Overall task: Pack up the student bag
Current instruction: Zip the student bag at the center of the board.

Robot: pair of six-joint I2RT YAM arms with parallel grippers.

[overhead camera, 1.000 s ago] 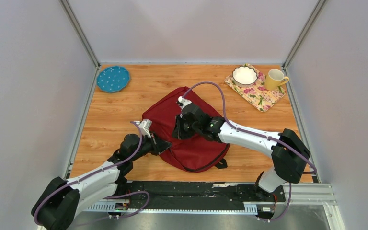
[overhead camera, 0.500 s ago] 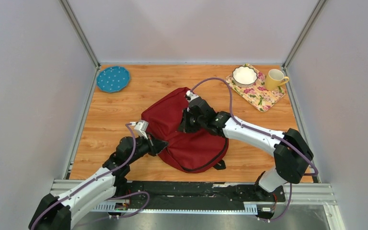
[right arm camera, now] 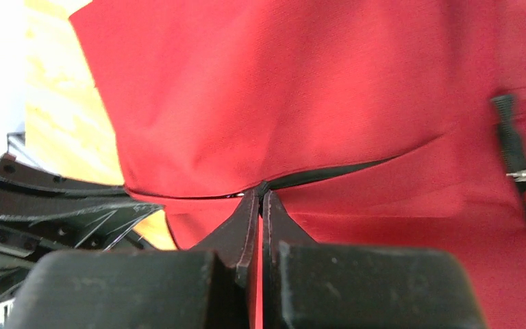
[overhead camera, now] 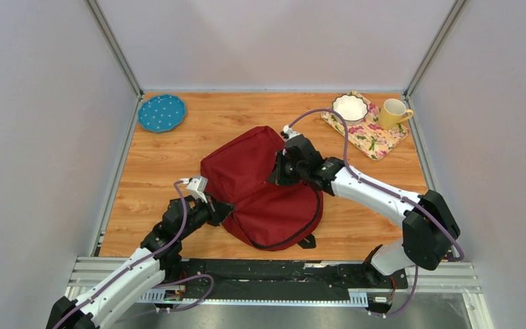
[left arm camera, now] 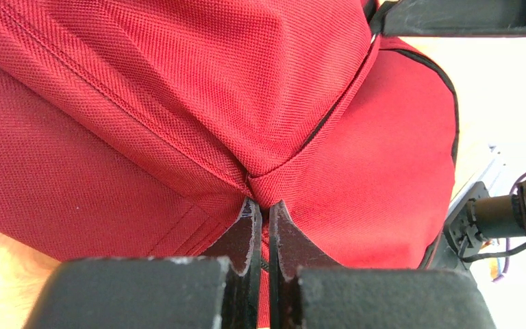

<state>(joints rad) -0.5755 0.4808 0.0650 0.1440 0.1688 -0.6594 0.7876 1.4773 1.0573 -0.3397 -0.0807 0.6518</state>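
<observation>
The student bag lies flat in the middle of the surface, a little nearer the near edge than the far one. Its long axis seems to slant from the far edge toward the near right corner.

The left claw sits at the bag's near left side. Its jaws are pressed narrow on a small fold of red cloth, where a seam meets the black piping. The right claw sits on top of the bag, toward its far right part. Its jaws are likewise pinched tight, on a zip pull right at the black zip line. Another zip pull hangs free off to one side in the right wrist view, not in the jaws.

So the bag lies between the two grips, and the line from one claw to the other runs across its long axis, not along it. Judging by that, the coming move is the right claw drawing the zip pull further along the zip. The right claw is the nearer one to that opening, and the left serves as the anchor.

A blue plate rests at the far left corner. A flowered mat with a bowl and a mug is at the far right corner. All are well apart from the bag
</observation>
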